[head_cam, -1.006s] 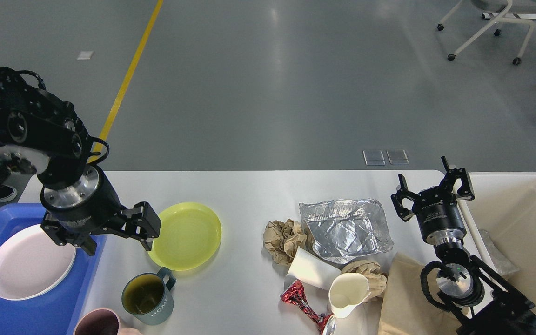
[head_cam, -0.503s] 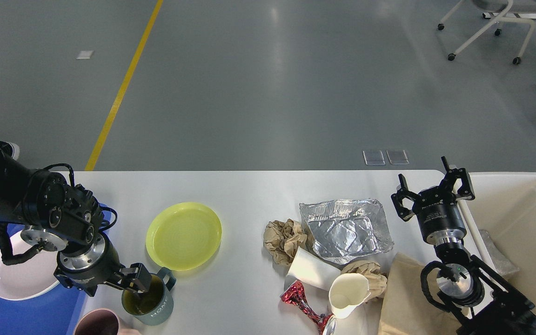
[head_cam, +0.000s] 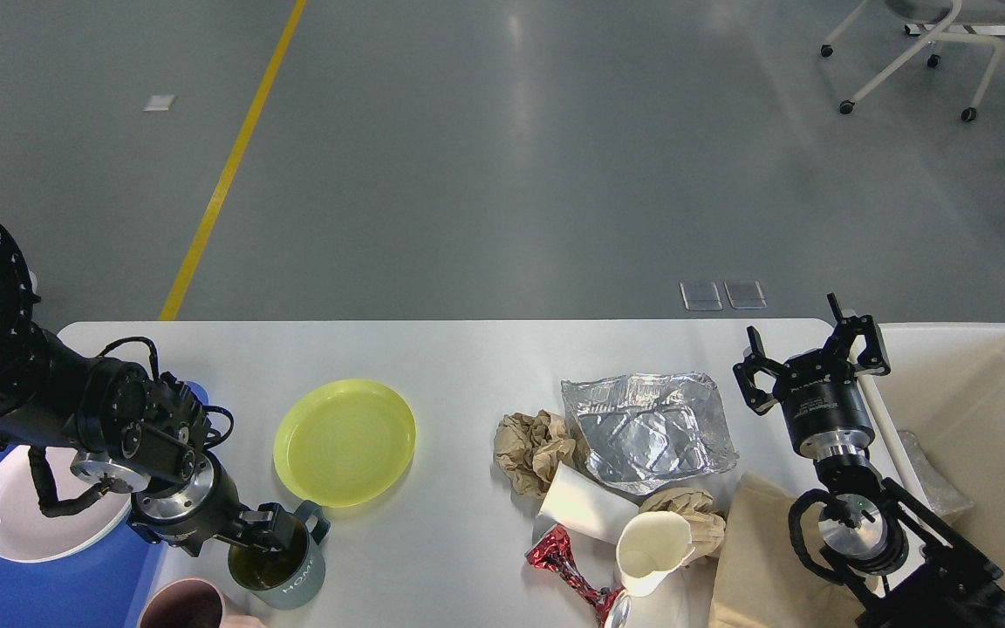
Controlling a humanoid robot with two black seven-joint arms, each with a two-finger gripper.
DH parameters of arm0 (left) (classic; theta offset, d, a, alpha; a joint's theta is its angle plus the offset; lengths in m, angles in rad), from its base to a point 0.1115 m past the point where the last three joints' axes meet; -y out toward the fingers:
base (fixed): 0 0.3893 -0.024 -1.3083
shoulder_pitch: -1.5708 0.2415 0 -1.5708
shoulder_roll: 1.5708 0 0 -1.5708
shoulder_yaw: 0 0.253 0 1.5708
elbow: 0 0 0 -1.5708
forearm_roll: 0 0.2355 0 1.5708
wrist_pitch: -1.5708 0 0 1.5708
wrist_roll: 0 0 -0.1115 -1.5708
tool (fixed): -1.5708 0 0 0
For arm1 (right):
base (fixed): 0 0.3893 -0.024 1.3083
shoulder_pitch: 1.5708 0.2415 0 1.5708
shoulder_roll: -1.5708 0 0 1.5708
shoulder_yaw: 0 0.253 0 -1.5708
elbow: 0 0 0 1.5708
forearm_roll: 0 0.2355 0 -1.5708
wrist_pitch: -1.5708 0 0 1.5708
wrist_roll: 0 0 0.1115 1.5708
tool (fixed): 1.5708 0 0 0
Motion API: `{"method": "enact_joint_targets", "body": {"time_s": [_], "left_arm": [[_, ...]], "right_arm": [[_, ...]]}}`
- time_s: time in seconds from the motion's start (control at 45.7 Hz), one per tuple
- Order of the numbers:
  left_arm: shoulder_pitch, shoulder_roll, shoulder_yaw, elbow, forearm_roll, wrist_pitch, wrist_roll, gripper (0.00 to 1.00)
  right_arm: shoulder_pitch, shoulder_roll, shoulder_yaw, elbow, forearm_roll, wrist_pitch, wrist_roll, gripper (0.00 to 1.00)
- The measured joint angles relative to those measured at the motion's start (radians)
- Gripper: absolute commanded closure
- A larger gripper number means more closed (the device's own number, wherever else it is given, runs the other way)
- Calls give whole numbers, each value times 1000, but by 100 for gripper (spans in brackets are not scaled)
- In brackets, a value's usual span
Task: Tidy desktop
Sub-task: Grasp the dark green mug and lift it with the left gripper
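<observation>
Left gripper (head_cam: 269, 529) sat at the teal mug's (head_cam: 280, 558) left rim near the desktop's (head_cam: 468, 358) near-left edge, seemingly one finger inside though its clench was unclear, while the spread-fingered right gripper (head_cam: 810, 359) stood far right.

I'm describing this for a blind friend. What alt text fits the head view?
The robot's left gripper reaches into the rim of a teal mug on the desktop, beside a yellow plate. The right gripper hovers open near crumpled foil and a cream bin.
</observation>
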Motion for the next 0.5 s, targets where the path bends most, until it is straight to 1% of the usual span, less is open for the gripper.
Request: {"method": "enact_joint_targets", "body": {"time_s": [0.022,0.087,0.131,0.219,0.284,0.306,0.394,0.459,0.503], "left_arm": [[5,-2,-2,0,1,2,0,44],[19,-9,-6,1,1,9,-1,53],[24,-12,-8,2,1,12,-1,62],[29,-13,-11,6,-7,14,2,75],[29,-13,-11,13,-12,14,4,89],[29,-12,-11,15,-13,13,4,92],[29,-7,-6,19,-14,6,4,97],[29,-6,-3,19,-14,0,4,97],[29,-5,-3,19,-14,-3,4,99]], "right_arm": [[0,0,0,0,0,0,0,0],[0,0,0,0,0,0,0,0],[0,0,0,0,0,0,0,0],[0,0,0,0,0,0,0,0],[0,0,0,0,0,0,0,0],[0,0,0,0,0,-1,0,0],[0,0,0,0,0,-1,0,0],[0,0,0,0,0,-1,0,0],[0,0,0,0,0,-1,0,0]]}}
